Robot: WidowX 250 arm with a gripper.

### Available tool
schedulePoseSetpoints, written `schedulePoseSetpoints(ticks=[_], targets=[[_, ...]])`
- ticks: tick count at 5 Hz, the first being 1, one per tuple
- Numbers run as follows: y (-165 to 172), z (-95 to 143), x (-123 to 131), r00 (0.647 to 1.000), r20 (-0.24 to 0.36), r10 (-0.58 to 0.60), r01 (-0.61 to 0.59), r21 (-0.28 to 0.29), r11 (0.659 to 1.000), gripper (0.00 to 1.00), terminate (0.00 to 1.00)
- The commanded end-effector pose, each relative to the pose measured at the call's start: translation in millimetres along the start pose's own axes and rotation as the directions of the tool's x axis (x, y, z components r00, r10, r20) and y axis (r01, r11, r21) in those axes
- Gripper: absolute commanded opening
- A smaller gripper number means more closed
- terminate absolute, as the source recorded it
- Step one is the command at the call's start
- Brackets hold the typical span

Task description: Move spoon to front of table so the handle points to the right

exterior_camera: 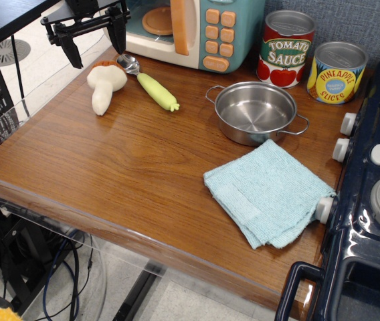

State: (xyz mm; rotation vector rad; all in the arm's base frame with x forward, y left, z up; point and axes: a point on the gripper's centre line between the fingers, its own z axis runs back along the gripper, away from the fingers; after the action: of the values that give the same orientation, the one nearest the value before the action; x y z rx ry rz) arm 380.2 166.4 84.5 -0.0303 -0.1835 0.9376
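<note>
Above the mushroom (106, 84), the open claw (96, 43) hangs near the spoon (148, 82).

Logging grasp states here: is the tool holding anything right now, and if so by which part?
Nothing is held. The tool hangs open above the mushroom; the spoon lies untouched on the table.

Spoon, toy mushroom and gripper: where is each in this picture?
spoon (148, 82), table camera view, top of its green handle.
toy mushroom (104, 85), same view, its white stem.
gripper (96, 41), same view, gap between its open black fingers.
</note>
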Motion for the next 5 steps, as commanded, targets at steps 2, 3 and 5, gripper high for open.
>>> schedulePoseSetpoints(ticks=[2, 3, 5], targets=[[-17.8, -1.1, -11.2, 1.000, 0.007, -0.004, 0.004, 0.023, 1.000, 1.00, 0.00], [-30.4, -1.4, -21.0, 1.000, 0.014, 0.014, -0.014, 0.016, 1.000, 1.00, 0.00], [-50.5, -8.9, -35.4, 1.000, 0.002, -0.008, 0.008, 0.023, 1.000, 1.00, 0.00]])
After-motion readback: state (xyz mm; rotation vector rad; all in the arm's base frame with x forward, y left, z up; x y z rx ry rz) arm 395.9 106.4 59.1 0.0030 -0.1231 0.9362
